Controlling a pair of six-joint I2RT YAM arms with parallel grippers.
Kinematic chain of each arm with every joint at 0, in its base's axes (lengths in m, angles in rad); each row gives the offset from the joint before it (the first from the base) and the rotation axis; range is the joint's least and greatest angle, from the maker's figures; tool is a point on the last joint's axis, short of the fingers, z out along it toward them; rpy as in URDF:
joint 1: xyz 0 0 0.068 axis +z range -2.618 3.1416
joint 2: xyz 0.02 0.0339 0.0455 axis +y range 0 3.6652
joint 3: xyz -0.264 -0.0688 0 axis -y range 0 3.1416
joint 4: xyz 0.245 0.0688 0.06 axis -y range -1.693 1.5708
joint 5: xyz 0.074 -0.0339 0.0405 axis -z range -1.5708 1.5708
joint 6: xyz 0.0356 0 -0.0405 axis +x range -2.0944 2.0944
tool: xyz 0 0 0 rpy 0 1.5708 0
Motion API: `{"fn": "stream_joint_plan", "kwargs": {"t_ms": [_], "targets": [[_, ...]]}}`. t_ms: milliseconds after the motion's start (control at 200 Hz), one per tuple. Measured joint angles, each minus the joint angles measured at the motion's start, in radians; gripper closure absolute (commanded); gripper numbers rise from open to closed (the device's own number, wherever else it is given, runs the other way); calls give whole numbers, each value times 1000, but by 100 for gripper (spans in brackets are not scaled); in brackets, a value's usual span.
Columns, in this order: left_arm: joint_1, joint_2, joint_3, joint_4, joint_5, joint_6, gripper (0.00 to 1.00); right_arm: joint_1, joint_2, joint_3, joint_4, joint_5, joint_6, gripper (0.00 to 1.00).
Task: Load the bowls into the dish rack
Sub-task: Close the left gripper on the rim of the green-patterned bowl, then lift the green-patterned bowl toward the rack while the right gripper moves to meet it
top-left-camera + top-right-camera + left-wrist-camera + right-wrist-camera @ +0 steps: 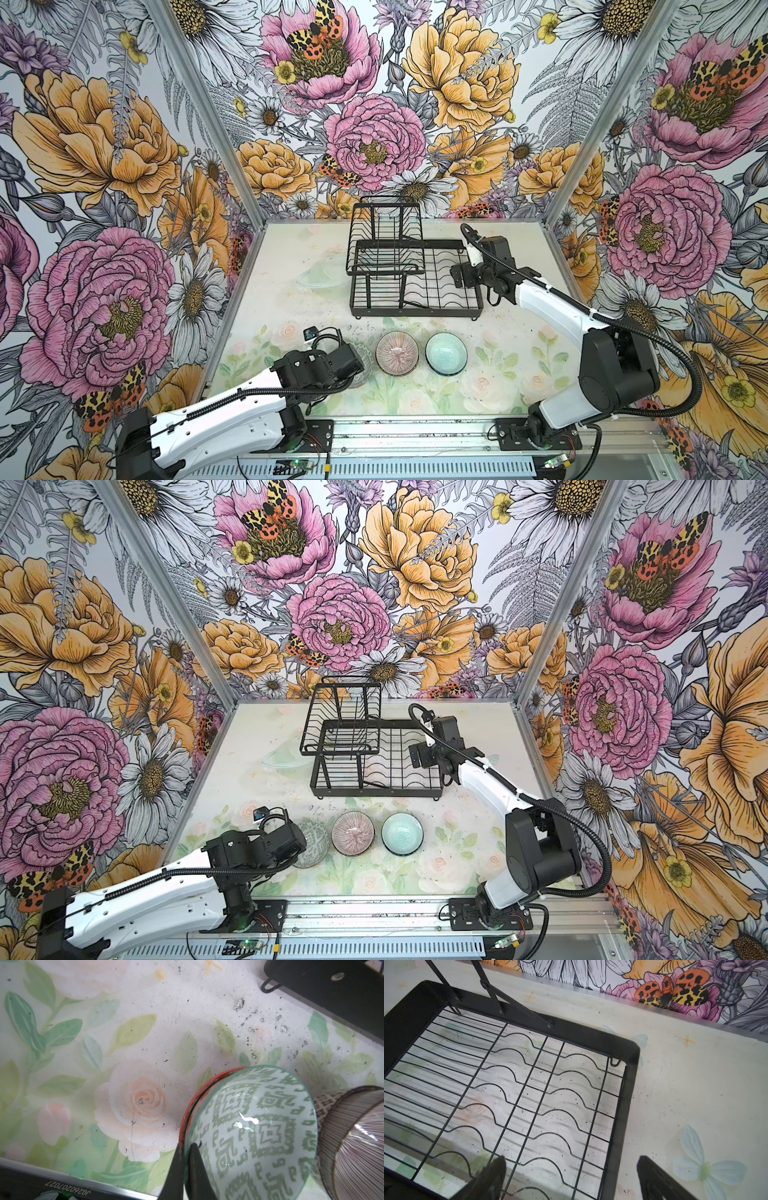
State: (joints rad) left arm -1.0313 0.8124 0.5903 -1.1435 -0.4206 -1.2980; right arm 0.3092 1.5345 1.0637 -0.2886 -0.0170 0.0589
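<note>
My left gripper is shut on the rim of the grey-green geometric bowl, one finger inside and one outside. That bowl is nested in an orange bowl at the front left of the table and tips slightly. In the top left view the left wrist hides most of it. Beside it stand the pink ribbed bowl, nested in a black-white mosaic bowl, and the pale teal bowl. The black dish rack holds no bowls. My right gripper hangs open over its right edge.
The rack's raised wire basket stands over its back left part. Flowered walls close in the table on three sides. A metal rail runs along the front edge. A foot of the rack lies close beyond the bowls.
</note>
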Motion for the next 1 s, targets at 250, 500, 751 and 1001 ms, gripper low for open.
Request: {"fn": "stream_joint_plan", "kwargs": {"t_ms": [250, 500, 751, 1001], "targets": [[0, -52, 10, -58, -17, 16, 100, 0, 0, 0, 0, 0, 0, 1], [0, -146, 18, -95, -65, 45, 100, 0, -1, 0, 0, -1, 0, 0], [0, -260, 34, -116, -114, 71, 100, 0, -30, -1, -10, -20, 0, 0], [-25, -241, 145, -12, -329, 241, 100, 0, -135, -17, -36, -45, 17, 0]]}}
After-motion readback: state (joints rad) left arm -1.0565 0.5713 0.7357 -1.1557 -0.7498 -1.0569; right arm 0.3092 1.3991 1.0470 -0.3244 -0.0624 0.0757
